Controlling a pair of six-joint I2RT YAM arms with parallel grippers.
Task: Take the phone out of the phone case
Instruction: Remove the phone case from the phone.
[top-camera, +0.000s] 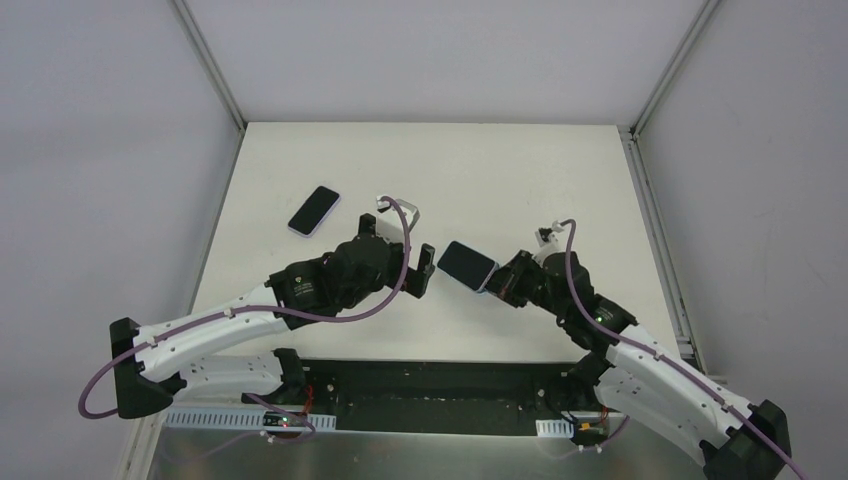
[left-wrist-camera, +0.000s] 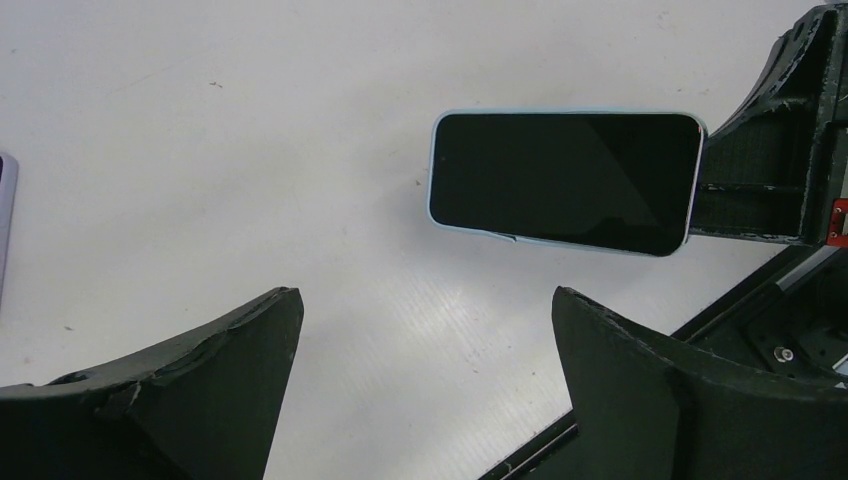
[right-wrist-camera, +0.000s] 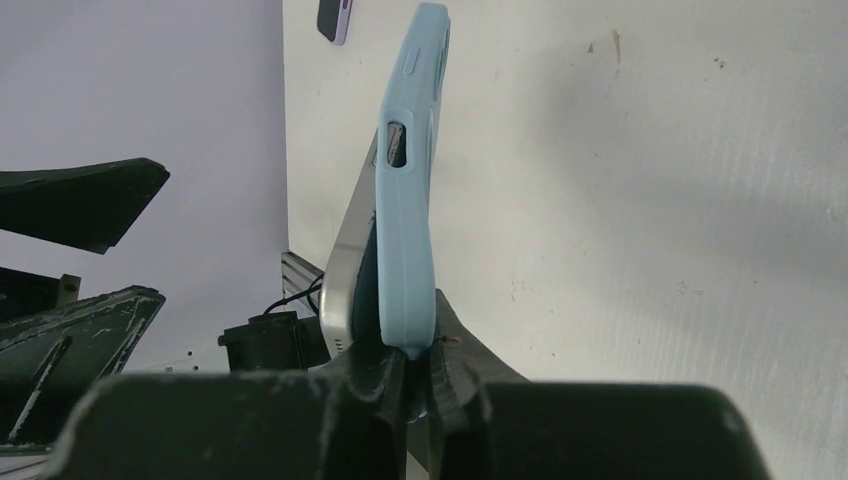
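Right fingers (right-wrist-camera: 465, 380) pinch one end of the phone (top-camera: 467, 264) in its pale blue case (right-wrist-camera: 408, 220), held off the white surface (top-camera: 520, 170). Left fingers (left-wrist-camera: 640, 390) stand spread wide near it. A second phone (top-camera: 314, 210) lies well apart.

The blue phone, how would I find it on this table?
Look at the white table, near its middle. The right gripper holds the blue-cased phone in the air by one end. The other phone lies flat farther left and its case is purple.
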